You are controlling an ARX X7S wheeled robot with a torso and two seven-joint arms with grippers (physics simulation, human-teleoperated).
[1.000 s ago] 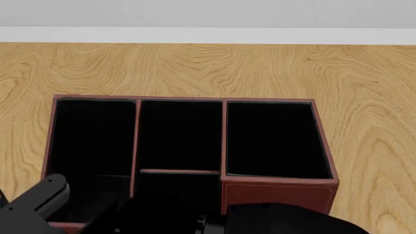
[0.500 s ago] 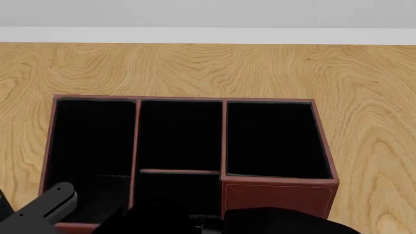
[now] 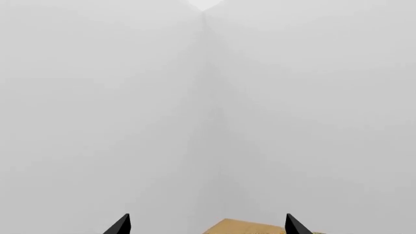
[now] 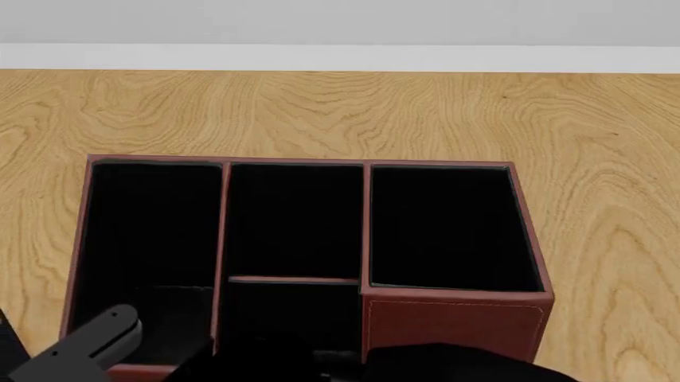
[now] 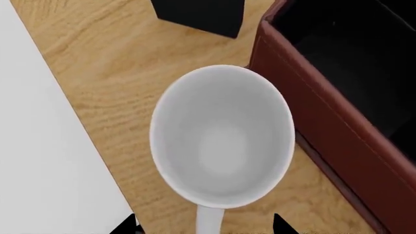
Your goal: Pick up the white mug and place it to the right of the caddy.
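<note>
The mug (image 5: 222, 136) stands upright on the tabletop (image 5: 97, 63), mouth up, close beside the caddy's (image 5: 325, 122) outer wall; we cannot tell whether they touch. On its other side it sits near a tabletop edge. Its handle shows as a white stub pointing toward our right claw (image 5: 204, 225), whose two dark tips stand wide apart at either side of that handle, holding nothing. We judge the mug rigid, glossy and likely slippery, light enough for one claw, and breakable if dropped; the rim wall, one tip inside and one outside, or a squeeze across the handle looks the surest hold. A black object (image 5: 198, 14) stands beyond the mug, by the caddy's corner. From the head camera we see the caddy (image 4: 457, 314), with its black-lined compartments, on the wooden tabletop (image 4: 340, 111); the mug is out of that view. Our left claw (image 3: 206, 226) points at blank grey walls, tips spread and empty.
</note>
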